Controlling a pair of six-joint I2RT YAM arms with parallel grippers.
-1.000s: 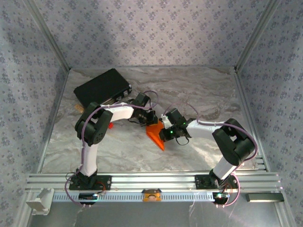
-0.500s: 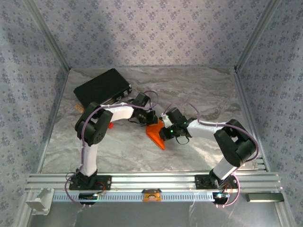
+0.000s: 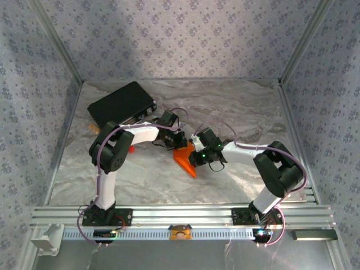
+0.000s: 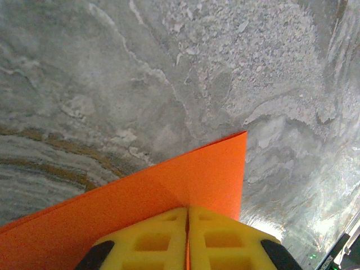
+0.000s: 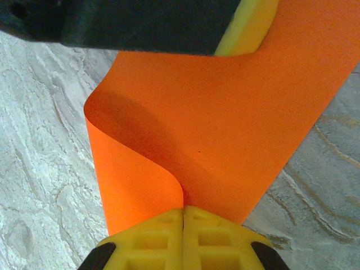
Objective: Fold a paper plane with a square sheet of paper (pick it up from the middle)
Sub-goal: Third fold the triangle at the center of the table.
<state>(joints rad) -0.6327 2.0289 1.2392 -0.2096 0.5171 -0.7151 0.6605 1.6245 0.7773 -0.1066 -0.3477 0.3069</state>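
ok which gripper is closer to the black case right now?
Left. The left gripper pinches the orange paper a little way off the right corner of the black case. The right gripper pinches the same paper from the opposite side, farther from the case.

Plain bright orange paper (image 3: 185, 162); grey-and-white marbled counter (image 3: 242, 109); black case (image 3: 121, 104); lilac floral walls (image 3: 180, 39); red block (image 3: 131, 149).
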